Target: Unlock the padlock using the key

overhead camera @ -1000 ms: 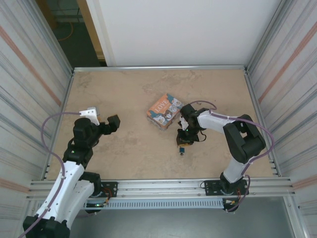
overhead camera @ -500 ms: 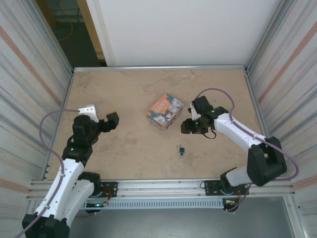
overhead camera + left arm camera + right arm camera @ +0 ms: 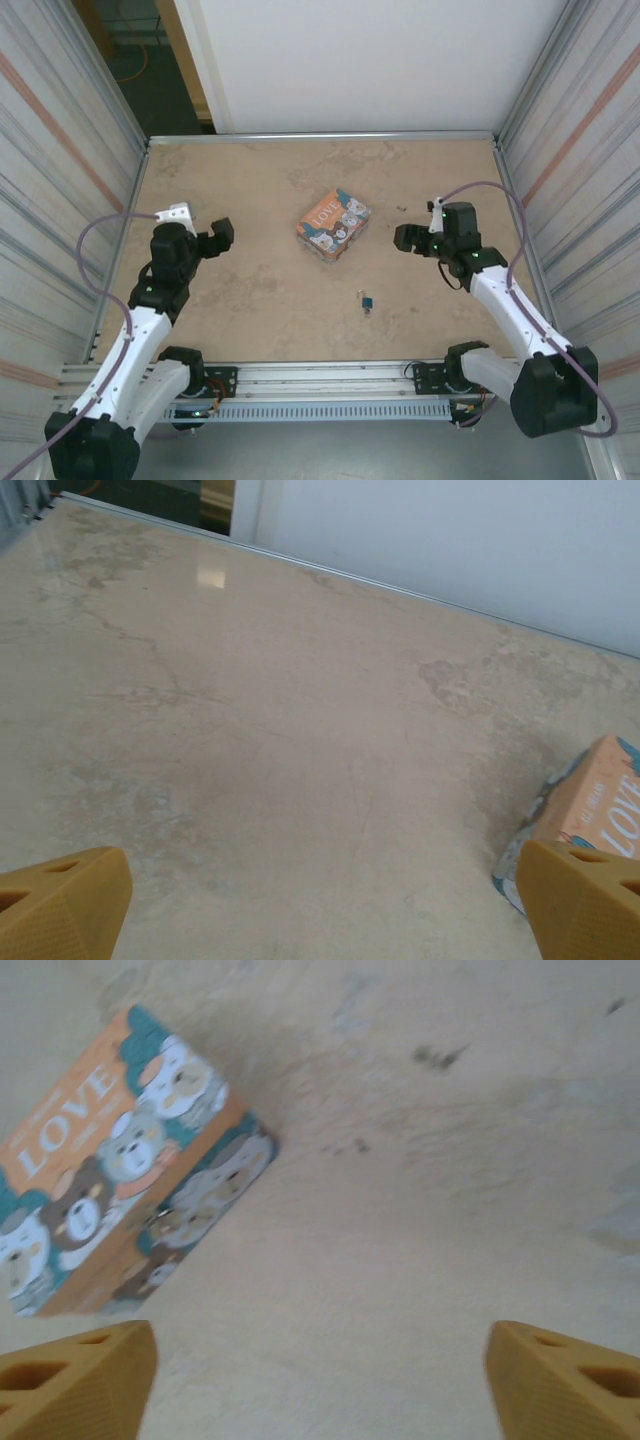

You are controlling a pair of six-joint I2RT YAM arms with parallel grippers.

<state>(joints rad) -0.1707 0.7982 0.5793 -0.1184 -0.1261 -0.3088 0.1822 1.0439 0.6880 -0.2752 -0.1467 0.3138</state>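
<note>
Lying flat on the beige, marbled bench (image 3: pixel 250 180), the tiny blue padlock (image 3: pixel 367 302) sits toward the near edge, a little right of the middle, with nothing touching it. A small silvery part shows at its far-left side, too small to tell whether it is a shackle or a key. The colourful "LOVE" tin (image 3: pixel 333 224) rests farther back, turned at an angle to the bench edges and well apart from the padlock. The left claw (image 3: pixel 203 228) hovers over the left side of the bench, well apart from the tin. In the left wrist view its two yellow fingers (image 3: pixel 60 905) stand wide apart at the bottom corners, with only bare bench between them and a corner of the tin (image 3: pixel 600 800) just beyond the right one. The right claw (image 3: pixel 415 226) hangs right of the tin and far-right of the padlock, clear of both. In the right wrist view the right claw (image 3: pixel 320 1380) is also spread wide and holds nothing: its fingers (image 3: pixel 565 1380) frame empty bench, the tin (image 3: pixel 110 1190) lies to the far left, and a few dark specks (image 3: pixel 437 1056) mark the surface beyond.
</note>
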